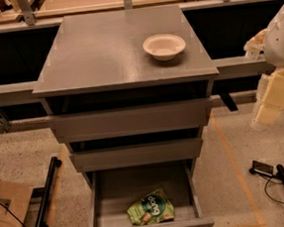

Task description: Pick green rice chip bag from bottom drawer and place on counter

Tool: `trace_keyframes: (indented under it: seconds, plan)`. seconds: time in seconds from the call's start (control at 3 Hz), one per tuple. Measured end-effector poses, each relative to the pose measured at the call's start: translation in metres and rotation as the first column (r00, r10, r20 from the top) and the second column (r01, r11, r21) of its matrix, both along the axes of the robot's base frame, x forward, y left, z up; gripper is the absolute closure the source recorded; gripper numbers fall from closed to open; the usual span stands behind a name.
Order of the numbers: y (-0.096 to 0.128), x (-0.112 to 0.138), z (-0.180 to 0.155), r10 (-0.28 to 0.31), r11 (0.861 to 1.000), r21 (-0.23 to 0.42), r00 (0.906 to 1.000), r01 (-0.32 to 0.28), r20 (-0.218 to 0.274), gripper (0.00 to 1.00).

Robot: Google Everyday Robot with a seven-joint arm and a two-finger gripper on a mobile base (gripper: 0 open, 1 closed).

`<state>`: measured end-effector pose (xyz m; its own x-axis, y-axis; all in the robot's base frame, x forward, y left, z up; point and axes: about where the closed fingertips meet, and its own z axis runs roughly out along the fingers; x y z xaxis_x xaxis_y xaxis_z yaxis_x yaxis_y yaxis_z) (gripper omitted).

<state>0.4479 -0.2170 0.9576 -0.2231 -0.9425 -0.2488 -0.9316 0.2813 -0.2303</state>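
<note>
The green rice chip bag lies flat on the floor of the open bottom drawer, near the front and slightly right of centre. The counter is the grey metal top of the drawer unit. My gripper, pale cream, hangs at the right edge of the camera view under the white arm. It is level with the counter's front edge in the view, well right of the cabinet and far above the bag. It holds nothing that I can see.
A white round bowl stands on the counter's right part. Two taller drawer fronts are above the bottom drawer. A cardboard box and a black bar lie on the floor to the left, cables to the right.
</note>
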Motion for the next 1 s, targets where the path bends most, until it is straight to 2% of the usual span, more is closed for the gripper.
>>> trace_keyframes:
  seconds: [0.33, 0.67, 1.0]
  plan:
    - [0.001, 0.015, -0.042, 0.015, 0.997, 0.072, 0.9998, -0.014, -0.009, 0.00]
    - [0.008, 0.037, -0.091, 0.054, 0.994, 0.103, 0.9954, -0.046, -0.079, 0.00]
    - [0.008, 0.037, -0.091, 0.054, 0.994, 0.104, 0.9954, -0.046, -0.079, 0.00]
